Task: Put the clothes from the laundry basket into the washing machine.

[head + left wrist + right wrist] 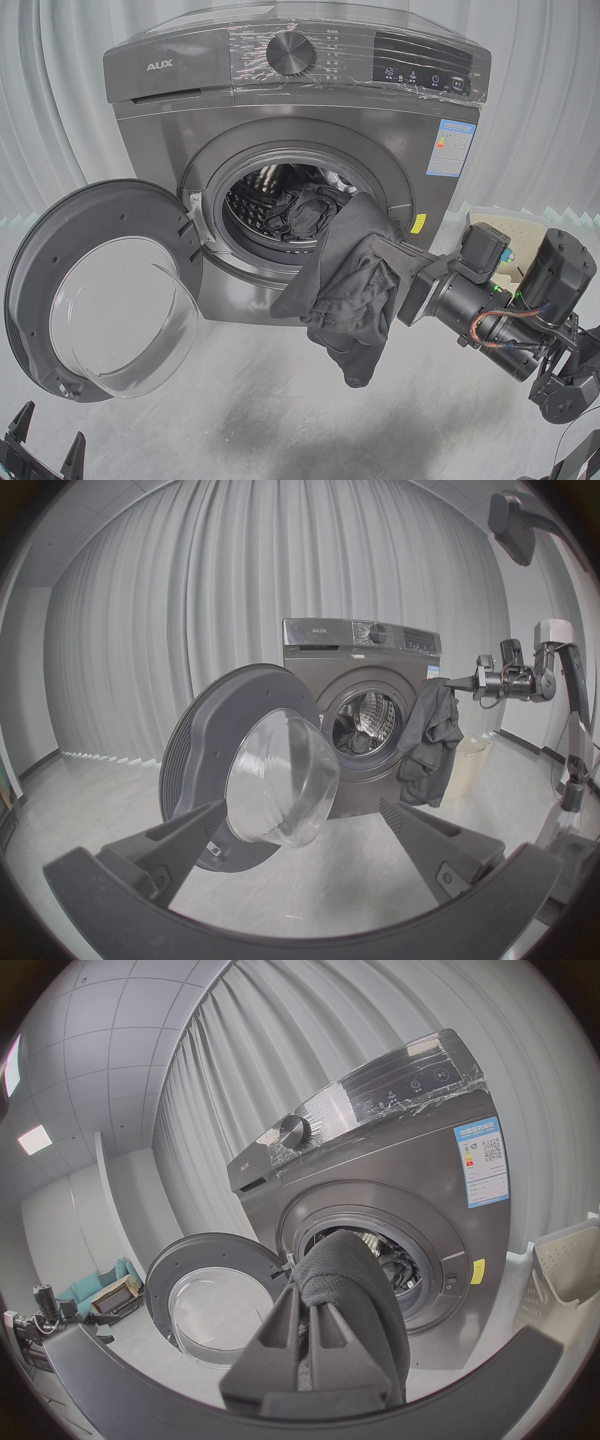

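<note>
The washing machine (281, 125) stands directly ahead of the right pincer (307, 1310), with its drum mouth just beyond the fingertips. Its round door (75, 212) is swung fully open to that pincer's left and hangs in front of the left pincer (51, 431). A dark garment (350, 294) is clamped between the right pincer's 2 fingers. It folds over their tips and hangs in a loose bunch below them, outside the drum, in front of the right edge of the opening; whether it touches the rim cannot be told. The cream laundry basket (519, 228) sits on the floor ahead and to the right of this pincer, beside the machine. More dark clothes (303, 212) lie inside the drum, ahead of the right pincer and to its left. The left pincer is low and well apart from the machine, its fingers spread wide and holding nothing.
</note>
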{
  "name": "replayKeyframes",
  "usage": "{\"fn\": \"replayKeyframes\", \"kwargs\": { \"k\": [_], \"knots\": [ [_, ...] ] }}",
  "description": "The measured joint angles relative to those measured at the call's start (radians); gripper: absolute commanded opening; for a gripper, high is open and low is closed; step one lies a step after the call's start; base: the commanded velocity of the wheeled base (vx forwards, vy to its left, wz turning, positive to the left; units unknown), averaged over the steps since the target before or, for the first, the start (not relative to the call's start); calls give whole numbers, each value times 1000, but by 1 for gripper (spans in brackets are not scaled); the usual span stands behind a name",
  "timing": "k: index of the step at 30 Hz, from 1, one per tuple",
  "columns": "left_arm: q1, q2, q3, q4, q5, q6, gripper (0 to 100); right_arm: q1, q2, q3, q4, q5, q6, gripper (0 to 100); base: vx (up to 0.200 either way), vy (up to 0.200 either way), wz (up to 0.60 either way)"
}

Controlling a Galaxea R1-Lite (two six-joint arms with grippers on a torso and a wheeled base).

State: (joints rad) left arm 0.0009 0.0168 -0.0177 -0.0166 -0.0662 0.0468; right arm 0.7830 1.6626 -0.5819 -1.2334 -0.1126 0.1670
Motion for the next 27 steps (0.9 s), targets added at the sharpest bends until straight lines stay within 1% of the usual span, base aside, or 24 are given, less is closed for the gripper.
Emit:
{"fn": "replayKeyframes", "kwargs": {
  "k": [3,5,7,11,13,16,20,24,27],
  "knots": [
    [1,0,-11,-16,-3,-19,100,2,14,-7,-13,0,0,0,0,0,0],
    [0,2,-50,-21,-20,-36,100,3,26,-14,-32,1,0,0,0,0,0],
    [-7,17,-104,-13,-57,-50,100,3,39,-22,-48,4,0,0,0,0,0],
    [-42,111,-206,-16,-180,-70,100,5,69,-48,-76,13,0,0,0,0,0],
    [-57,168,-224,-33,-221,-74,100,5,81,-57,-85,19,0,0,0,0,0],
    [-86,301,-240,-107,-279,-80,100,6,104,-74,-103,30,-1,0,0,0,0],
    [-123,479,-246,-219,-331,-81,100,6,128,-94,-120,38,-2,0,0,0,0],
    [-170,660,-248,-315,-373,-79,100,5,148,-113,-133,43,-2,0,0,0,0],
    [-209,794,-251,-386,-394,-75,100,2,159,-125,-138,45,-2,0,0,0,0]
  ]
}}
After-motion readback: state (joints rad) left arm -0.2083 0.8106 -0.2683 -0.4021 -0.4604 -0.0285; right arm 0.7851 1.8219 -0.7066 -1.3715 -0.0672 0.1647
